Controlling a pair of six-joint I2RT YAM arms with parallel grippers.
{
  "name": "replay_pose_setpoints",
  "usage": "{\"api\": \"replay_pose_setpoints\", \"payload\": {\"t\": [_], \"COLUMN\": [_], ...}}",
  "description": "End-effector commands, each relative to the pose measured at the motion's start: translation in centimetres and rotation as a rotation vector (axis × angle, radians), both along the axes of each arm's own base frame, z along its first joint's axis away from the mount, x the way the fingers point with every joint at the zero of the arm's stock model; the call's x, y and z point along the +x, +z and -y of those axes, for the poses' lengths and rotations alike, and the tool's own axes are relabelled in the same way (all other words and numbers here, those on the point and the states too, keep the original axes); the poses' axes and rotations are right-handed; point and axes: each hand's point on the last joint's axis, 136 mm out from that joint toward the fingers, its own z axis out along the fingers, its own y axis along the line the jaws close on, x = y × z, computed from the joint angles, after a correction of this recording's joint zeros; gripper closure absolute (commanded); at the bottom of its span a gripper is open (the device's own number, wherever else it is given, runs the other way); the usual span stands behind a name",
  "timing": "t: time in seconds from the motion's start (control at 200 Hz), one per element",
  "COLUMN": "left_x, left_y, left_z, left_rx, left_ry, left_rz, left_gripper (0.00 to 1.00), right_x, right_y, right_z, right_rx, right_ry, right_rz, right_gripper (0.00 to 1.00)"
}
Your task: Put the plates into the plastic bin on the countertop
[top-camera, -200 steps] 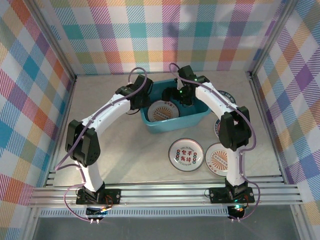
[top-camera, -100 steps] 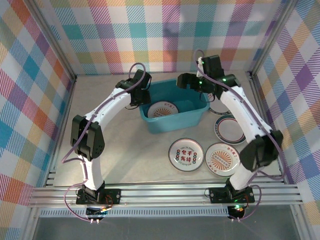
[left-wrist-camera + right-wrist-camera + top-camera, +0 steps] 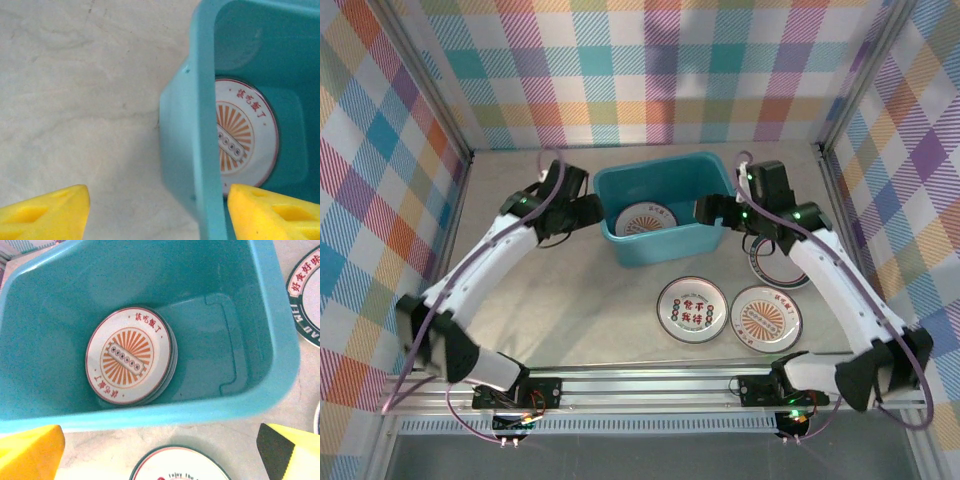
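Note:
The teal plastic bin [image 3: 665, 246] stands at the back middle of the countertop [image 3: 570, 300] with a stack of plates [image 3: 642, 218] inside, an orange sunburst one on top. My left gripper [image 3: 592, 212] is open at the bin's left side; its yellow fingers [image 3: 45, 215] stand either side of the bin wall [image 3: 185, 150], one outside, one over the stacked plates [image 3: 245, 137]. My right gripper [image 3: 706, 210] hangs open and empty by the bin's right side, above its rim [image 3: 150, 415]. On the countertop lie a red-green character plate [image 3: 692, 309], an orange sunburst plate [image 3: 766, 316] and a dark-rimmed plate [image 3: 775, 265].
Plaid walls close in the left, back and right sides. A metal rail [image 3: 650, 385] with both arm bases runs along the near edge. Bare countertop lies left and in front of the bin. The right arm crosses over the dark-rimmed plate.
My left gripper has opened and drawn back to the bin's left wall. The right gripper has come out from over the bin to its right side, still open.

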Motion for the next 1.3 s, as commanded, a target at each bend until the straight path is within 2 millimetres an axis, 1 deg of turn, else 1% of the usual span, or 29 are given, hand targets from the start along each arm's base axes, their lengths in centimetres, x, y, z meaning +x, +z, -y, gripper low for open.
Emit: {"api": "replay_pose_setpoints", "payload": {"t": [0.0,0.08,0.15,0.18,0.24,0.335,0.43,0.52,0.675,0.84,0.93,1.02,1.09,1.17,1.295], "left_x": [-3.2,-6.1,-8.2,-8.9,-10.3,-12.2,-13.4,-13.5,-13.0,-13.0,-13.3,-13.5,-13.1,-12.7,-12.9], "left_y": [-0.7,-2.6,-4.1,-4.7,-5.8,-7.0,-8.2,-9.4,-10.9,-13.5,-14.2,-14.7,-14.9,-15.2,-16.3], "left_z": [0.7,0.6,0.6,1.0,2.3,4.1,6.7,8.7,12.5,15.3,16.7,17.4,17.5,17.9,18.4], "left_rx": [-0.124,-0.148,-0.164,-0.190,-0.243,-0.232,-0.240,-0.245,-0.301,-0.285,-0.270,-0.222,-0.197,-0.205,-0.192], "left_ry": [-0.020,-0.037,-0.051,-0.059,-0.096,-0.162,-0.238,-0.275,-0.334,-0.364,-0.407,-0.438,-0.438,-0.439,-0.441], "left_rz": [-0.047,-0.106,-0.116,-0.124,-0.149,-0.172,-0.203,-0.230,-0.262,-0.344,-0.389,-0.430,-0.445,-0.465,-0.515], "left_gripper": [0.30,0.34,0.36,0.37,0.39,0.41,0.42,0.42,0.44,0.45,0.45,0.44,0.43,0.43,0.42], "right_x": [-1.9,-3.2,-4.1,-4.4,-4.9,-5.5,-6.1,-6.8,-7.8,-8.6,-9.0,-9.2,-9.4,-9.4,-9.4], "right_y": [0.5,0.1,0.0,0.0,0.0,0.0,-0.4,-0.7,-0.8,-1.5,-2.0,-2.5,-2.8,-3.1,-3.5], "right_z": [-0.2,-0.4,-1.0,-1.3,-1.5,-1.7,-1.8,-2.1,-2.0,-1.5,-1.2,-0.9,-0.7,-0.6,-0.4], "right_rx": [0.042,0.073,0.119,0.137,0.153,0.160,0.174,0.192,0.201,0.196,0.191,0.187,0.185,0.182,0.177], "right_ry": [0.031,0.055,0.079,0.087,0.100,0.111,0.118,0.129,0.136,0.131,0.124,0.113,0.110,0.105,0.094], "right_rz": [0.023,-0.001,-0.018,-0.020,-0.013,-0.007,-0.013,-0.019,-0.007,-0.005,-0.005,-0.005,-0.004,-0.005,-0.003], "right_gripper": [0.01,0.01,0.01,0.01,0.01,0.01,0.01,0.01,0.01,0.01,0.01,0.01,0.01,0.01,0.01]}}
